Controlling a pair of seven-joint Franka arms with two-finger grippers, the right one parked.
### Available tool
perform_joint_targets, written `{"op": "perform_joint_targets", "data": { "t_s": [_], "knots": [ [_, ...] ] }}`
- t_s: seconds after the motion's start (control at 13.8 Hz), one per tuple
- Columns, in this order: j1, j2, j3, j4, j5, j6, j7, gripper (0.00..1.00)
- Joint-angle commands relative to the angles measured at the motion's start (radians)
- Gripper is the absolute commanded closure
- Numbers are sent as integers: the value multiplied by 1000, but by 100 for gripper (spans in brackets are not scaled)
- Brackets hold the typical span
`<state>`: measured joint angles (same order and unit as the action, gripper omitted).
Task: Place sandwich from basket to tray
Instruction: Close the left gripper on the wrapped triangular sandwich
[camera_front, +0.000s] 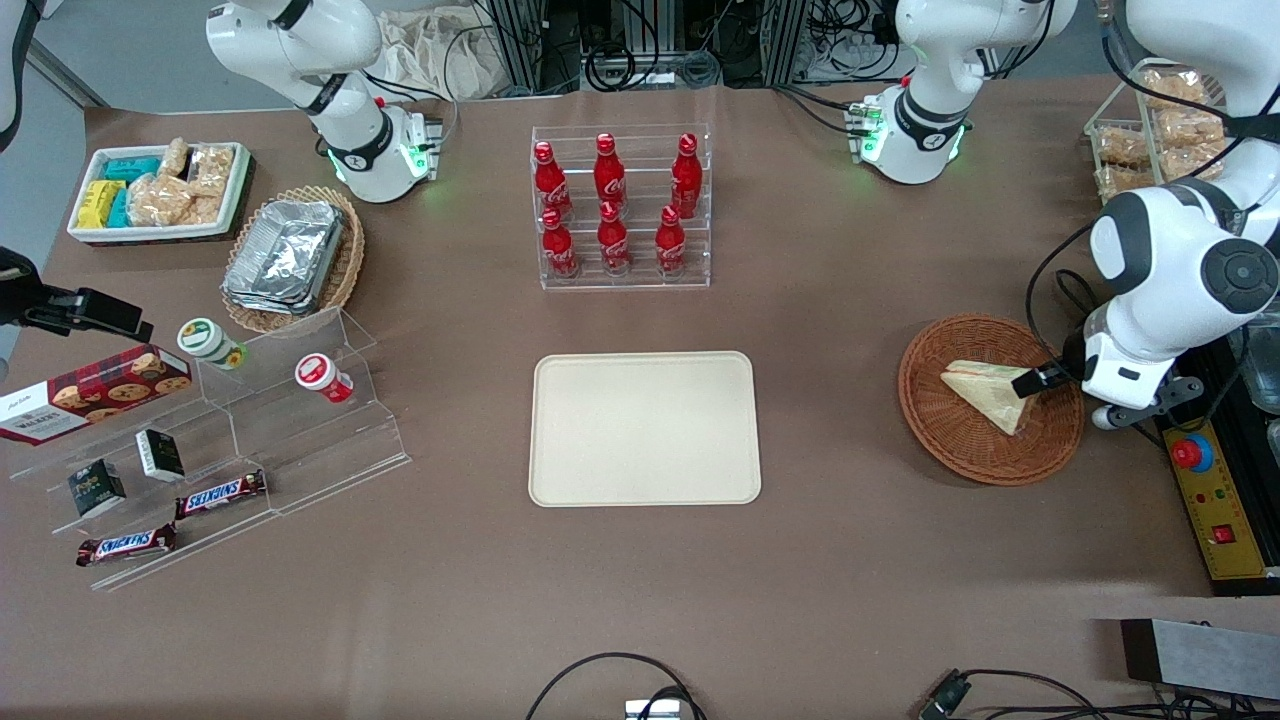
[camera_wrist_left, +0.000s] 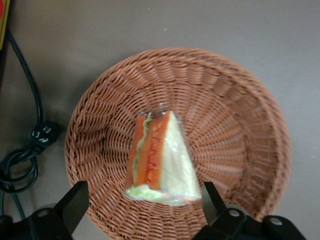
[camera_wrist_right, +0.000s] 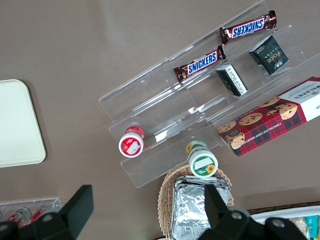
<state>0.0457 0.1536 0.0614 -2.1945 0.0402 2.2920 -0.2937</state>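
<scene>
On the brown tabletop (camera_front: 800, 560) the empty tray (camera_front: 645, 428) lies mid-scene, and the basket (camera_front: 950, 440) sits well apart from it toward the working arm's end. The sandwich (camera_wrist_left: 162, 157) lies in the basket, bread face up. It looks light and soft, its wrap likely slippery, so a gentle pinch across the sides seems best. The gripper (camera_wrist_left: 145, 205) hovers above it, spread wide, holding nothing.
</scene>
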Motion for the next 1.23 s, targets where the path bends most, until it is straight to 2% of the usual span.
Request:
{"op": "perform_joint_targets", "data": {
  "t_s": [0.0,0.14,0.51,0.65,0.72,0.8,0.87,0.94,1.16],
  "knots": [
    [-4,24,-6,-7,-8,20,-41,0],
    [-4,53,-6,-2,-8,20,-105,0],
    [22,115,-6,2,-14,29,-120,0],
    [16,142,-9,4,-77,63,-169,0],
    [11,159,-11,21,-83,67,-198,1],
    [8,184,-17,41,-86,66,-229,26],
    [5,188,-21,45,-88,58,-264,68],
    [2,185,-22,47,-91,55,-289,100],
    [-1,184,-22,67,-92,50,-314,100]
  ]
}}
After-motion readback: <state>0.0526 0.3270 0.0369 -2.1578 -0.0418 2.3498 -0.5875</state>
